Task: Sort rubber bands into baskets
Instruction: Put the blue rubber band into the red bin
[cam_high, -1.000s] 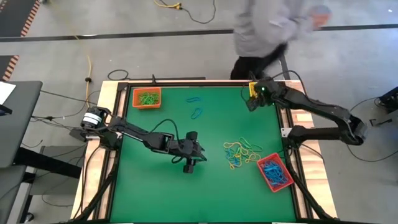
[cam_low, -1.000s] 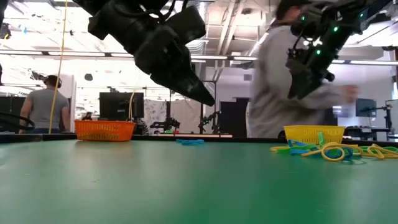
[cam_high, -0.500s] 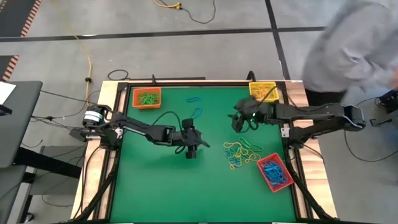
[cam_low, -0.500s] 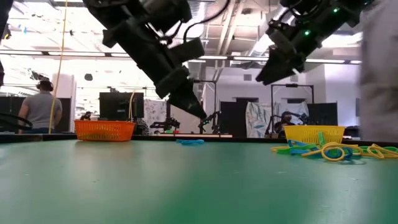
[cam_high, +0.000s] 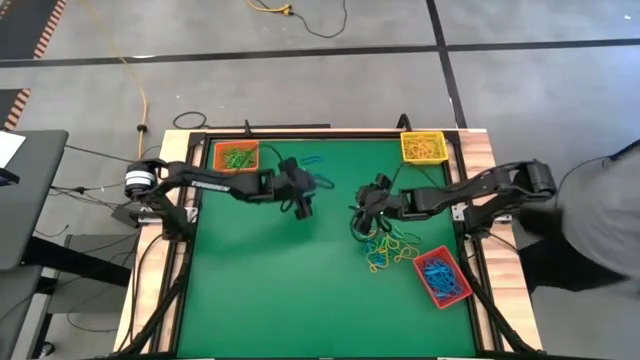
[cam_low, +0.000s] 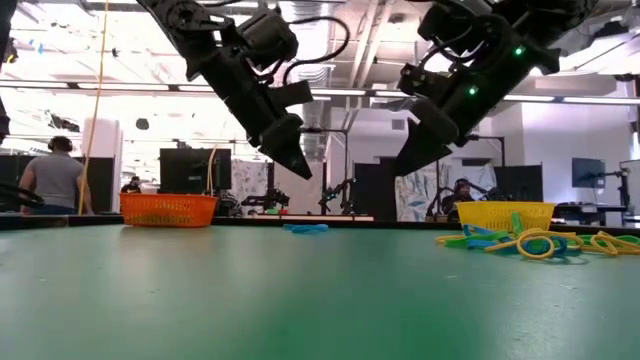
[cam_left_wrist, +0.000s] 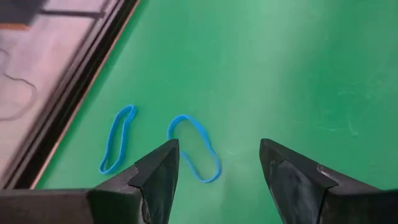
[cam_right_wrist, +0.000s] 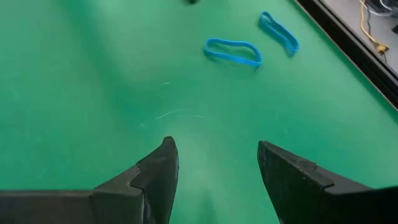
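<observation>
Green felt covers your table (cam_high: 250, 290), with the orange basket (cam_high: 236, 157) of green bands in its far left corner. Your left gripper (cam_high: 303, 203) hangs released over two loose blue rubber bands (cam_left_wrist: 194, 148) near the far edge, likely lining up a pick. Your right gripper (cam_high: 362, 217), also released and empty, hovers beside the mixed pile (cam_high: 388, 246), partly hiding it. Yellow basket (cam_high: 422, 147) and red basket (cam_high: 441, 276) line the right edge.

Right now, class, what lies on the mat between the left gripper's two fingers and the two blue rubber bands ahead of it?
Nothing: in the left wrist view, only bare green mat separates the open left gripper from the two blue rubber bands.
</observation>
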